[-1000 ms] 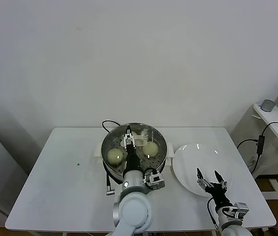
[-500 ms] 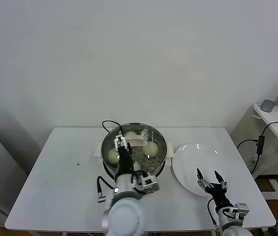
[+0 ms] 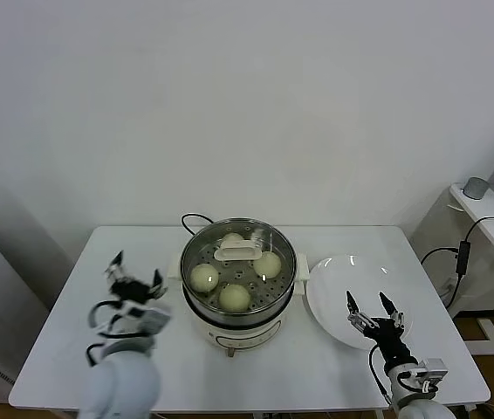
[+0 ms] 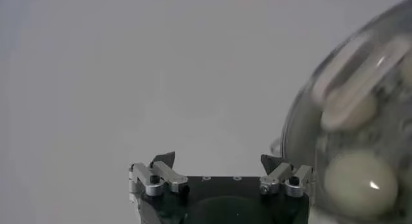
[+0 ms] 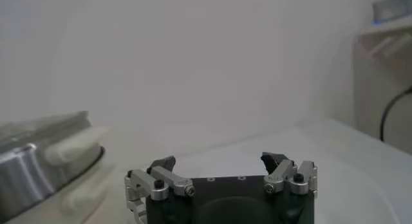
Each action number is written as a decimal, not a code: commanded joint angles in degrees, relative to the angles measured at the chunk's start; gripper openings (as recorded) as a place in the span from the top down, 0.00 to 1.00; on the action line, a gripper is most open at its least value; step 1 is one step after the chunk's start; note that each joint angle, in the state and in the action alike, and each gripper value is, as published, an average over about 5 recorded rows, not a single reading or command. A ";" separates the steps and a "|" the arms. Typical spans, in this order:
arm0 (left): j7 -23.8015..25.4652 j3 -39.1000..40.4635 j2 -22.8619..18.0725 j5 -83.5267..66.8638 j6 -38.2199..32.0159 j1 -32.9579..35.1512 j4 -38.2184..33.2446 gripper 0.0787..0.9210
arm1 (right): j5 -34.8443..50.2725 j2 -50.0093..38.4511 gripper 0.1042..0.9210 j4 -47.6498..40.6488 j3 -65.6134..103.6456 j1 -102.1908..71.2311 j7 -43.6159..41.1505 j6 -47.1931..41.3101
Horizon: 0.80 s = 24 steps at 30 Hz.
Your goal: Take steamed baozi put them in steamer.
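Four buns (image 3: 235, 297) fill the steamer (image 3: 238, 272) mid-frame, white plate (image 3: 352, 281) right, my left gripper (image 3: 132, 281) and right gripper (image 3: 371, 311) released, empty.

No legible text, label, brand, number or sign appears in any view. The steamer (image 3: 238, 275), the white plate (image 3: 352, 297) and the surface (image 3: 72, 349) bear no readable markings, and neither gripper body shows any lettering in the wrist views.
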 commanded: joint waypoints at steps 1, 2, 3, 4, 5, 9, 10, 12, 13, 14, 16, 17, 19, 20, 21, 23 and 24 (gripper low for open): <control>-4.03 -20.36 4.15 -40.49 -44.10 12.72 5.79 0.12 | -3.34 1.09 0.12 3.87 -0.75 -2.22 0.13 -0.79; -4.30 -20.04 3.98 -40.90 -45.42 13.28 6.67 0.12 | -3.26 1.30 0.12 4.03 -0.83 -2.54 0.18 -0.74; -4.52 -19.72 3.81 -41.22 -46.61 13.69 7.47 0.12 | -3.24 1.49 0.12 4.22 -0.88 -2.92 0.27 -0.65; -4.79 -19.37 3.64 -41.52 -47.69 13.98 8.17 0.12 | -3.23 1.59 0.12 4.36 -0.89 -3.28 0.36 -0.50; -5.07 -19.04 3.48 -41.78 -48.69 14.21 8.74 0.12 | -3.19 1.64 0.12 4.49 -0.90 -3.62 0.45 -0.35; -5.92 -18.41 3.03 -42.40 -50.41 14.93 9.99 0.12 | -3.16 1.52 0.12 4.68 -0.92 -4.52 0.79 -0.05; -6.12 -18.30 2.89 -42.41 -50.45 15.20 10.17 0.12 | -3.17 1.47 0.12 4.71 -0.97 -4.73 0.89 -0.05; -6.55 -17.93 2.69 -42.32 -50.07 15.82 10.37 0.12 | -3.18 1.40 0.12 4.85 -1.09 -5.16 1.08 -0.14; -6.87 -17.59 2.60 -42.21 -49.32 16.32 10.33 0.12 | -3.21 1.28 0.12 5.06 -1.21 -5.48 1.19 -0.32; -7.20 -17.26 2.53 -42.11 -48.51 16.83 10.22 0.12 | -3.24 1.12 0.12 5.28 -1.34 -5.78 1.28 -0.50; -7.77 -16.42 2.34 -42.01 -45.94 17.96 9.67 0.12 | -3.30 0.52 0.12 5.99 -1.72 -6.63 1.50 -0.97; -8.00 -16.03 2.19 -41.99 -44.46 18.54 9.25 0.12 | -3.32 0.13 0.12 6.44 -1.99 -7.17 1.60 -1.18; -8.14 -15.41 1.86 -42.15 -42.08 19.59 8.38 0.12 | -3.34 -0.52 0.12 7.20 -2.48 -8.26 1.74 -1.36; -8.20 -15.19 1.72 -42.17 -40.90 20.12 7.90 0.12 | -3.41 -0.74 0.12 7.60 -2.72 -8.87 1.82 -1.42; -8.15 -15.03 1.64 -42.19 -40.21 20.51 7.50 0.12 | -3.50 -0.87 0.12 7.93 -2.91 -9.36 1.88 -1.40; -8.02 -14.74 1.66 -42.13 -38.80 21.25 6.74 0.12 | -4.00 -0.85 0.12 8.55 -3.16 -10.27 2.08 -1.44; -7.93 -14.62 1.75 -42.13 -38.10 21.57 6.42 0.12 | -4.34 -0.75 0.12 8.81 -3.22 -10.58 2.17 -1.45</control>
